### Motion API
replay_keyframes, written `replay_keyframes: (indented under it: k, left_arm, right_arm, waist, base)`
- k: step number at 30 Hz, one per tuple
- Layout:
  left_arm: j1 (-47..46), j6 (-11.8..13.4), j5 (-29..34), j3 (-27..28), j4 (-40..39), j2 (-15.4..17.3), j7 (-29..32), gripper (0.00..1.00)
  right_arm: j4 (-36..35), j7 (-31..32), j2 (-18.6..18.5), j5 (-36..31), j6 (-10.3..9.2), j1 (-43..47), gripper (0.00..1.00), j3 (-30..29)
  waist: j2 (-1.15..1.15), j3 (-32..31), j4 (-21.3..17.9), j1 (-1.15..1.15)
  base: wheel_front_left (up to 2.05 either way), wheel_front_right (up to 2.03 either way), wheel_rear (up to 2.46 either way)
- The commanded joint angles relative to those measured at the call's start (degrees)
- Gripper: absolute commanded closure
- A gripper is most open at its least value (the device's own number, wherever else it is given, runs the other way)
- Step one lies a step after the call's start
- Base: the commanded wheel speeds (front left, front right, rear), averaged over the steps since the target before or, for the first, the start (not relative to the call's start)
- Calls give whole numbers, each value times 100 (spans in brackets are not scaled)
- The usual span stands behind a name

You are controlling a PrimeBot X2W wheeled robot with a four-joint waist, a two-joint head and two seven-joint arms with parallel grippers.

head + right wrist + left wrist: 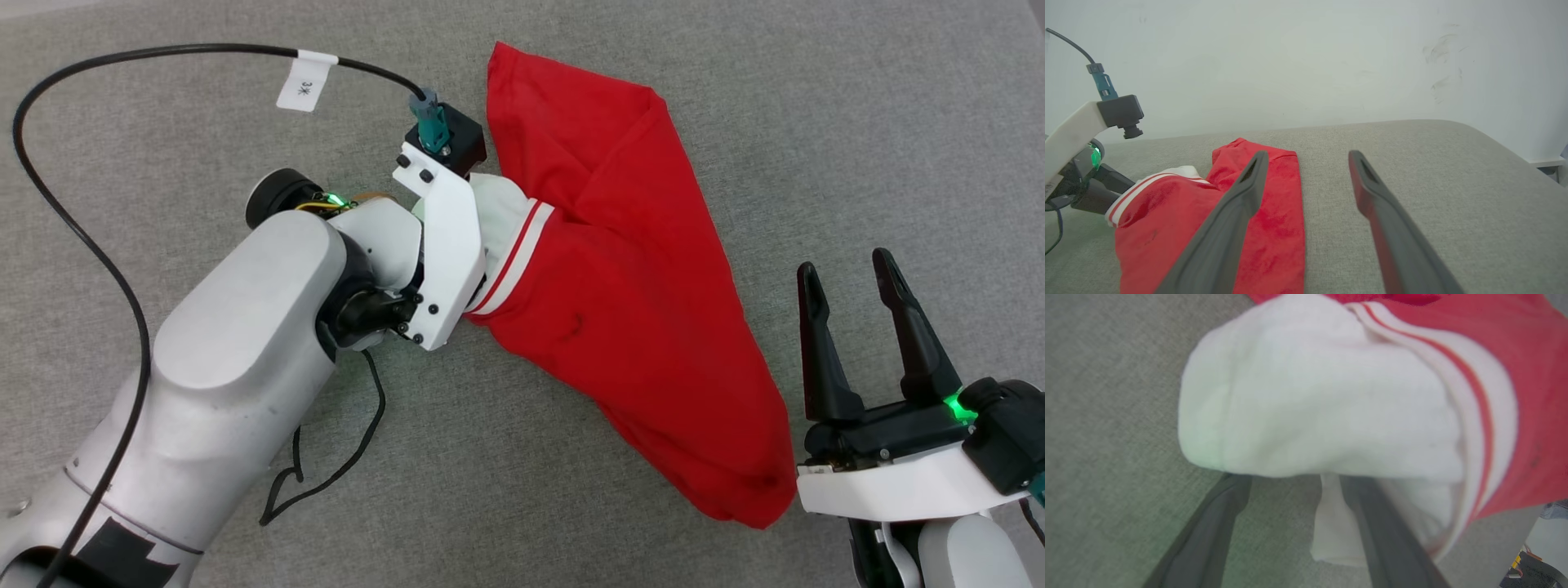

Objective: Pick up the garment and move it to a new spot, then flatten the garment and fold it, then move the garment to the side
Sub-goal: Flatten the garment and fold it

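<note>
The garment (pixel 637 310) lies folded into a long red shape on the grey fabric surface (pixel 857 122), running from upper middle to lower right. Its lettering is hidden. A white sleeve (pixel 498 212) with red-and-white striped trim (pixel 518 253) sticks out on its left side. My left gripper (pixel 1296 479) is at that sleeve. Its fingers stand apart, and the white sleeve (pixel 1310 396) drapes over their tips and hides them. My right gripper (pixel 845 265) stands open just right of the garment's lower end, holding nothing. In the right wrist view the garment (pixel 1274 212) lies behind my right gripper's (pixel 1308 154) left finger.
A black cable (pixel 73 229) with a white tag (pixel 306 82) loops over the left arm. A thin black cord (pixel 343 457) lies on the surface below the left wrist. A pale wall (pixel 1306 61) rises behind the surface, whose rounded edge (pixel 1515 151) drops off at the right.
</note>
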Motion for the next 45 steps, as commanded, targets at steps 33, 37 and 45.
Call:
replay_keyframes:
  k: [33,37,45]
  left_arm:
    - [2197,698,-1002,1104,-36,1417,-3105,100]
    - [2972,869,-1173,1213,-333,1694,-3253,100]
    - [4253,1179,-1196,997,-1041,1630,-3608,100]
  right_arm:
    - [221,-12,9,-547,-4,623,0,-197]
    - [238,-12,10,-567,-4,697,0,-197]
    - [278,-12,10,-530,-4,786,0,-344]
  waist:
    - [0,-1523,1529,-1]
    - [0,-1648,1684,-1]
    - [0,-1841,1826,-1]
  base:
    - [0,0,0]
    - [0,0,0]
    - [0,0,0]
